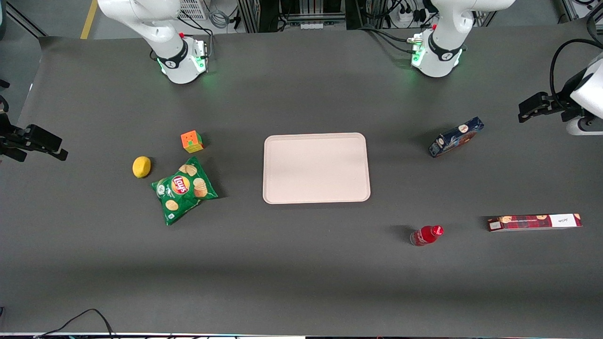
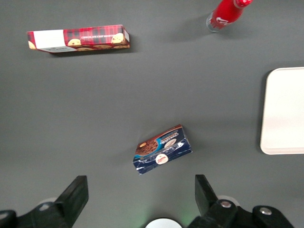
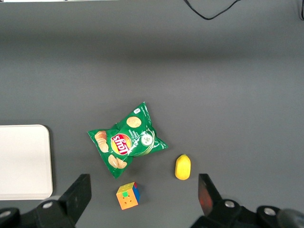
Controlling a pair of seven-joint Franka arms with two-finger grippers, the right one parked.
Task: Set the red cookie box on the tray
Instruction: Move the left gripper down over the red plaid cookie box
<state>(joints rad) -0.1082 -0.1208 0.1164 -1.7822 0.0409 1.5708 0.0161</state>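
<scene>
The working left arm is held at its own end of the table, with its hand raised above the surface and pointed downward. The two dark fingers are spread wide apart, and nothing is gripped between them.

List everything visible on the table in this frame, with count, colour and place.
red cookie box: 1, dark-red plaid, working arm's end, nearest the front camera
tray: 1, pale pinkish-beige, table centre
blue cookie box: 1, dark blue, working arm's end
bottle: 1, red, standing beside the red cookie box
chip bag: 1, green, parked arm's end
lemon: 1, yellow, beside the chip bag
puzzle cube: 1, multicoloured
pincer: 1, black, open, above the blue cookie box
</scene>
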